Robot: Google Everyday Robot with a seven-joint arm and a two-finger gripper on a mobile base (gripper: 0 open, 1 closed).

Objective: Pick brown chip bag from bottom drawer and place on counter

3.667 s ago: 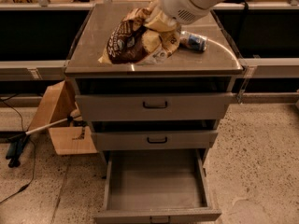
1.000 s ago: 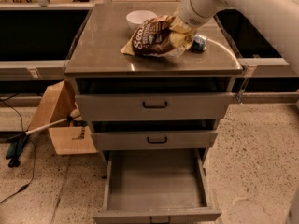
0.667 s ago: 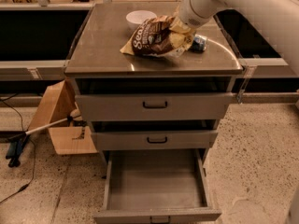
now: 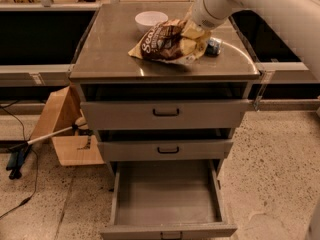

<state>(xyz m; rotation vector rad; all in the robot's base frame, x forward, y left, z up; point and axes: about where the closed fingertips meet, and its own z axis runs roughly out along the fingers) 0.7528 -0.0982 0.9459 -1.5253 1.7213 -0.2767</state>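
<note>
The brown chip bag (image 4: 165, 45) lies tilted over the counter (image 4: 107, 51), right of its middle, its left end low near the surface. My gripper (image 4: 194, 34) is at the bag's right end, opening at its bunched cream-yellow edge; the white arm comes in from the upper right. The bottom drawer (image 4: 167, 191) is pulled fully out below, and its grey interior holds nothing.
A white bowl (image 4: 151, 20) sits just behind the bag. A small blue-and-silver packet (image 4: 214, 46) lies right of the gripper. The two upper drawers (image 4: 166, 113) stand slightly ajar. A cardboard box (image 4: 67, 129) and a stick tool (image 4: 35, 143) sit on the floor at left.
Since the oldest frame the gripper has carried the bag to the right and further back on the counter. Over the last second nothing has visibly moved.
</note>
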